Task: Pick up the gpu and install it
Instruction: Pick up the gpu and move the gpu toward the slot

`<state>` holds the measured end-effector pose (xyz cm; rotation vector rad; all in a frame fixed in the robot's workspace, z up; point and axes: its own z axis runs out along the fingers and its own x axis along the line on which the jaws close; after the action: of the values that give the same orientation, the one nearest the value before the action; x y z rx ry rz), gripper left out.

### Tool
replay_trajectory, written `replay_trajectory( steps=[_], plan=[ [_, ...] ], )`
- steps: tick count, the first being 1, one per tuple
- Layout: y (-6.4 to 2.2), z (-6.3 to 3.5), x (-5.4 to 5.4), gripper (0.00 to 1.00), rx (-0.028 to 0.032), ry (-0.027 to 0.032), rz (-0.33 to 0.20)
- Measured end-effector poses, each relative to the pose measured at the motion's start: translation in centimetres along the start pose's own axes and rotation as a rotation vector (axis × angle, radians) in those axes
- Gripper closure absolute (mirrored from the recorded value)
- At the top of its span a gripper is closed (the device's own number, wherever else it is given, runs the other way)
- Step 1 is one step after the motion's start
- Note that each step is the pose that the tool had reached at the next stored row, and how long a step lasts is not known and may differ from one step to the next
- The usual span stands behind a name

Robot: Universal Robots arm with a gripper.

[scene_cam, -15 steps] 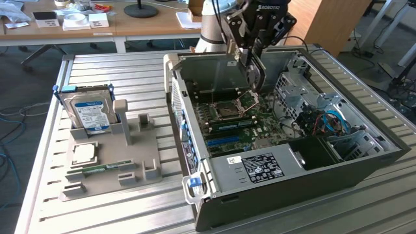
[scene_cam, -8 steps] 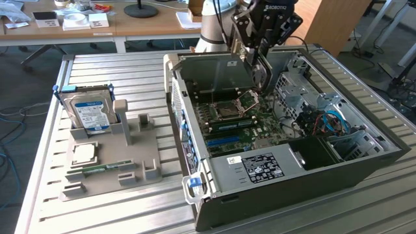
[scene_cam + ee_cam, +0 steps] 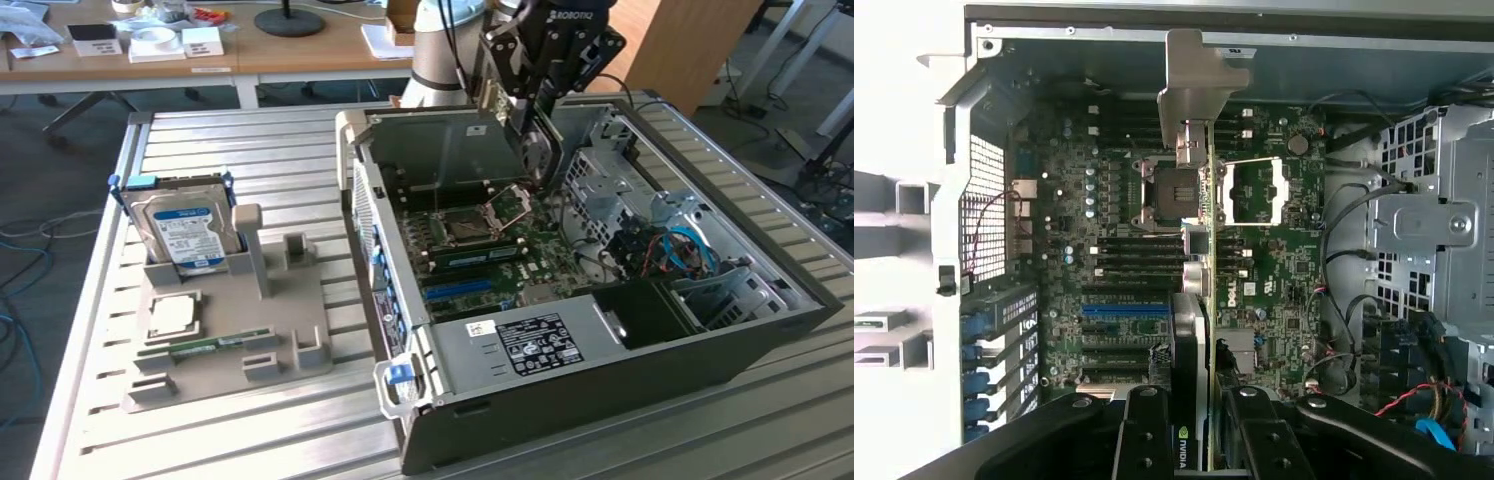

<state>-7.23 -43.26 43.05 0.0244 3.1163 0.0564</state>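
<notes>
My gripper (image 3: 531, 85) hangs over the open computer case (image 3: 587, 370) and is shut on the gpu (image 3: 514, 135), which stands on edge above the motherboard (image 3: 494, 240). In the wrist view the gpu (image 3: 1201, 300) runs edge-on between my two black fingers (image 3: 1144, 430), its green board and black cooler side by side. Its silver bracket (image 3: 1194, 85) sits at the far end, near the case's rear wall. The card hovers over the CPU socket (image 3: 1164, 190), to one side of the blue expansion slots (image 3: 1124, 310). It touches nothing.
A grey holder tray (image 3: 300, 300) on the slatted table at the exterior view's left carries a blue-labelled hard drive (image 3: 187, 230), a RAM stick (image 3: 214, 345) and a CPU (image 3: 174, 315). Drive cages and cables (image 3: 674, 250) fill the case's right side. A desk (image 3: 200, 55) stands behind.
</notes>
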Motion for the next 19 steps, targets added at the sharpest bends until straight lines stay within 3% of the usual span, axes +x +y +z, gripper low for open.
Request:
replay_trajectory(
  steps=[4,19],
  plan=[
    [0.01,0.02,-0.9,0.74,0.0,0.0,0.0],
    [0.09,0.15,-6.1,0.74,-0.0001,0.0,0.0]
  ],
)
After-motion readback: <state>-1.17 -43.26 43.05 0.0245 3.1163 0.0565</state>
